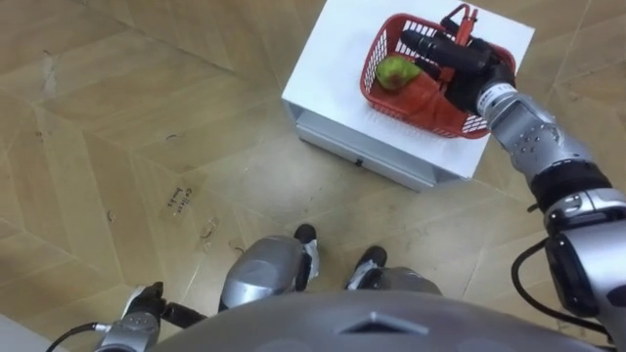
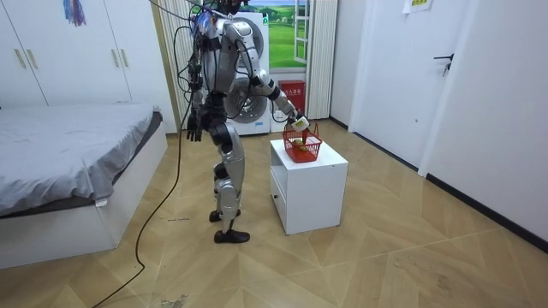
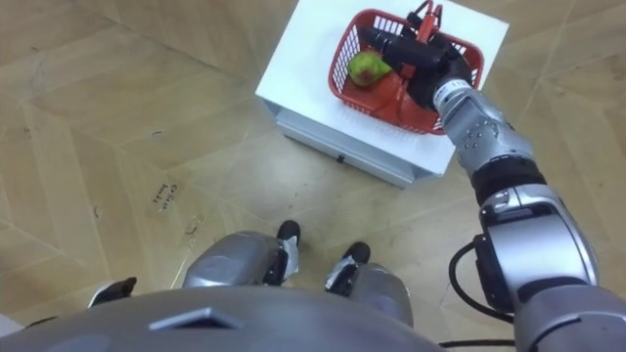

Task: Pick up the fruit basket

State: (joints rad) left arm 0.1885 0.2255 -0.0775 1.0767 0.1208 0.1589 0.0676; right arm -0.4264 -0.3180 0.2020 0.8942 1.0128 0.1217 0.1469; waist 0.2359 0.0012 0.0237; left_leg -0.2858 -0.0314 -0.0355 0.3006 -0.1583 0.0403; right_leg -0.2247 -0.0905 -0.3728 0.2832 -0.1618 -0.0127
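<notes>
Left eye view, right hand [image 1: 468, 70] fingers straight, over red fruit basket [image 1: 423, 110], on white cabinet [image 1: 333, 59]

No text legible in any view.
- Scribbled marks [image 1: 180, 200] on floor, left of bench [image 1: 323, 59]: unreadable.
- Small sign [image 2: 418, 5] high on far right wall: too small to read.
- Print on red box [image 2: 292, 89] beyond bench: illegible.

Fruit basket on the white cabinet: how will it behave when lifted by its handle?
Probably light and fairly stiff: the fruit basket is open red mesh, likely plastic. The green fruit lies loose at one end, so it may roll and tilt the load. The thin handle by the right hand looks hinged, so expect some swing.
</notes>
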